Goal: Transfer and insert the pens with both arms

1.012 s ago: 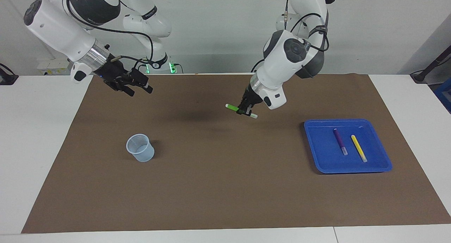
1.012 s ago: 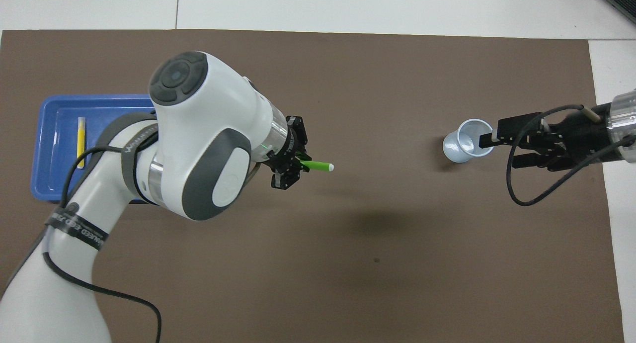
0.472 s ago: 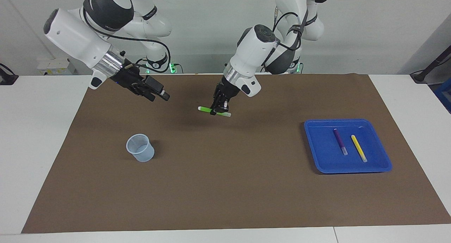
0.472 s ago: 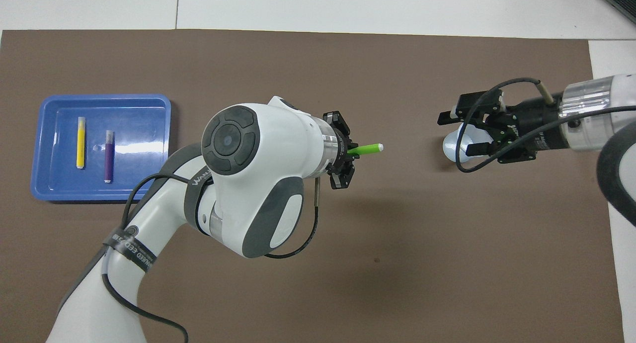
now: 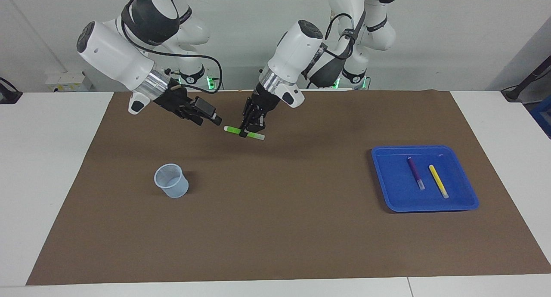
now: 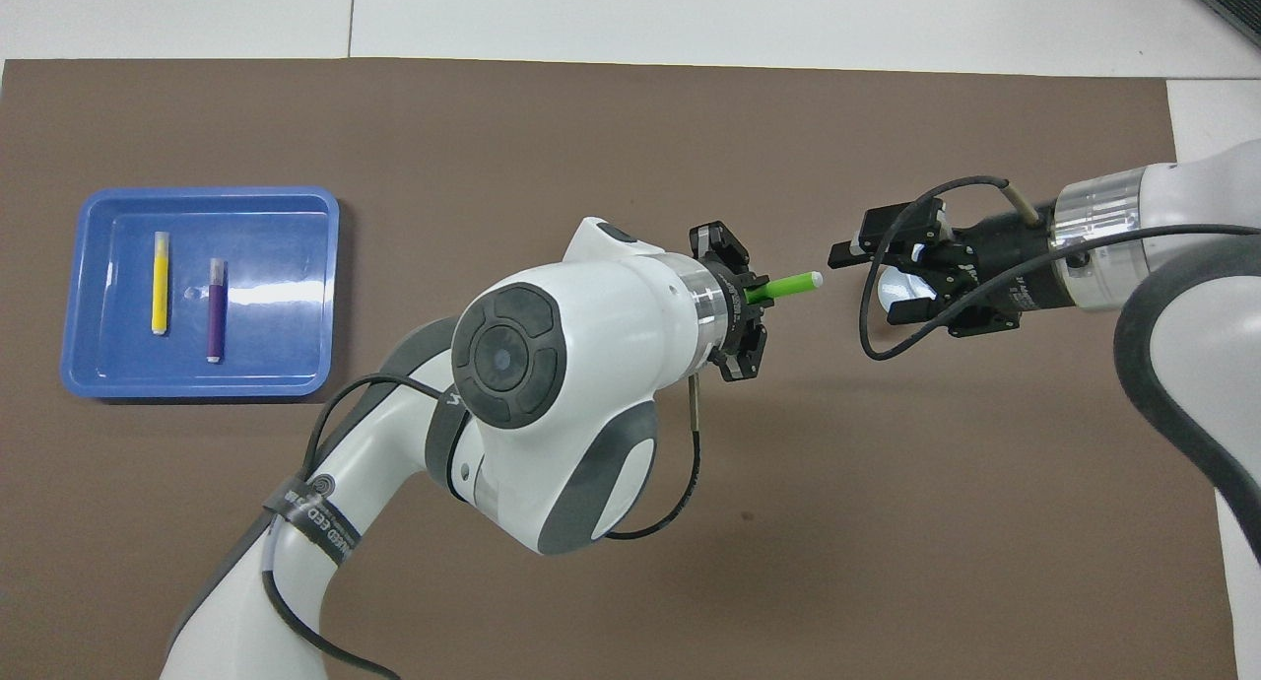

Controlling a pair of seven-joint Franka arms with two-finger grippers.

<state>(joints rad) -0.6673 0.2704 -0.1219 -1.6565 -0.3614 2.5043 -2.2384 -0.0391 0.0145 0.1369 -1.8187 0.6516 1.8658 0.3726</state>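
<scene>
Nearest the robots, both grippers hang in the air over the brown mat (image 5: 275, 228), meeting above its middle strip. The left gripper (image 5: 251, 128) is clamped across the middle of the green pen (image 5: 244, 133), which lies level in its grasp with one tip pointing toward the right arm. The right gripper (image 5: 209, 116) hangs just beside that free tip with its fingers spread wide and nothing between them; in the overhead view the pen's pale end sits just short of the gap, not yet inside it. By my reading this is the handover of the first pen: the pickup is done, the pass is about to happen, and the drop into the cup is still to come. Farther from the robots, toward the right arm's end of the table, the pale blue cup (image 5: 171, 180) stands upright on the mat, and no pen shows in it. At the left arm's end sits the blue tray (image 5: 387, 189), with the purple pen (image 5: 416, 173) and the yellow pen (image 5: 438, 181) lying side by side in it, apart from each other and untouched. So one pen of three is under way and two wait. Nothing lies between the grippers and the cup, or between the tray and the middle; the only delicate point looks to be lining up the open fingers with the slim pen.
</scene>
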